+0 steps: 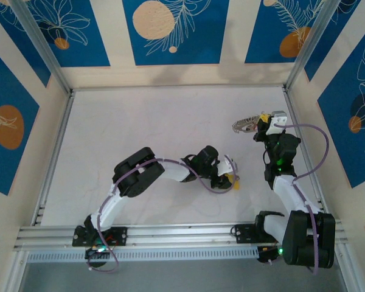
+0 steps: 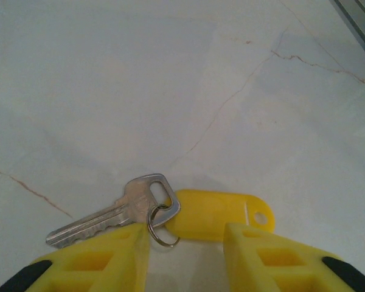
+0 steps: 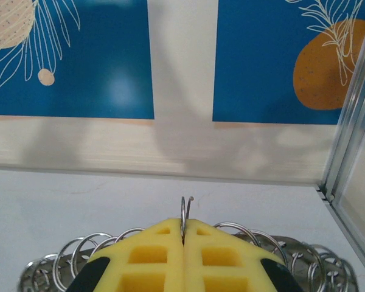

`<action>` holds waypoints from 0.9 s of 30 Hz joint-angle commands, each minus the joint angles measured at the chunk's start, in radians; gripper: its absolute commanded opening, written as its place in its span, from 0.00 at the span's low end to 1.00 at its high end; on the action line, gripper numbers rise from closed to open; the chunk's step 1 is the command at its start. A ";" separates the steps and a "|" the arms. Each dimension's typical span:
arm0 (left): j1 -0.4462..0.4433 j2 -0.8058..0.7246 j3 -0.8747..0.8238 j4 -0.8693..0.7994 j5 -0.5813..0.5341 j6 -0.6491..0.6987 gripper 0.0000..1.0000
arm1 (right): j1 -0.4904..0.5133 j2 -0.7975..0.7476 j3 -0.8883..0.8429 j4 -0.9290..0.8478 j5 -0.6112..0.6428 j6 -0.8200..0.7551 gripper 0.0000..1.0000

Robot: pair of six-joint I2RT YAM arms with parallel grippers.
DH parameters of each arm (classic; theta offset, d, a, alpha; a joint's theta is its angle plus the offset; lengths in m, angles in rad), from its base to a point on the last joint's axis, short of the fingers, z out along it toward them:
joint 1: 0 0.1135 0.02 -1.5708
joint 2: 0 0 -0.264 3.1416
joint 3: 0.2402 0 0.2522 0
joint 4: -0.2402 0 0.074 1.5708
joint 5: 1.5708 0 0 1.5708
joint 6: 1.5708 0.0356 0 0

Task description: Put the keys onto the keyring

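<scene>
**Key lies between parted pincer fingers**

A silver key [image 2: 106, 219], linked by a small split ring [image 2: 161, 226] to a yellow tag [image 2: 213, 213], lies on the white bench [image 2: 170, 91] between the left pincer's [image 2: 182, 237] spread fingers. Toward the bench's right side, the right pincer [image 3: 184, 226] is clamped on the wire keyring [image 3: 184, 210].

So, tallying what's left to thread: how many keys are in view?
1: a silver key lies on the table just ahead of the left claw, beside a yellow tag. Others may be hidden behind the arms.

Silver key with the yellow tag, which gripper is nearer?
Left. The left gripper sits right at the silver key; the right gripper is well away, shut on a wire keyring.
</scene>
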 commanded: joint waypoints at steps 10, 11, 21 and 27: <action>-0.008 0.037 0.045 -0.062 0.027 -0.026 0.20 | -0.007 -0.026 -0.001 0.063 -0.005 0.011 0.00; -0.007 0.037 0.047 -0.066 0.030 -0.026 0.18 | -0.005 -0.028 0.000 0.063 -0.006 0.010 0.00; -0.004 0.009 0.026 -0.083 0.023 -0.017 0.04 | -0.009 -0.026 -0.004 0.062 -0.006 0.008 0.00; -0.004 -0.005 0.026 -0.080 0.030 -0.017 0.00 | -0.008 -0.028 -0.005 0.063 -0.007 0.007 0.00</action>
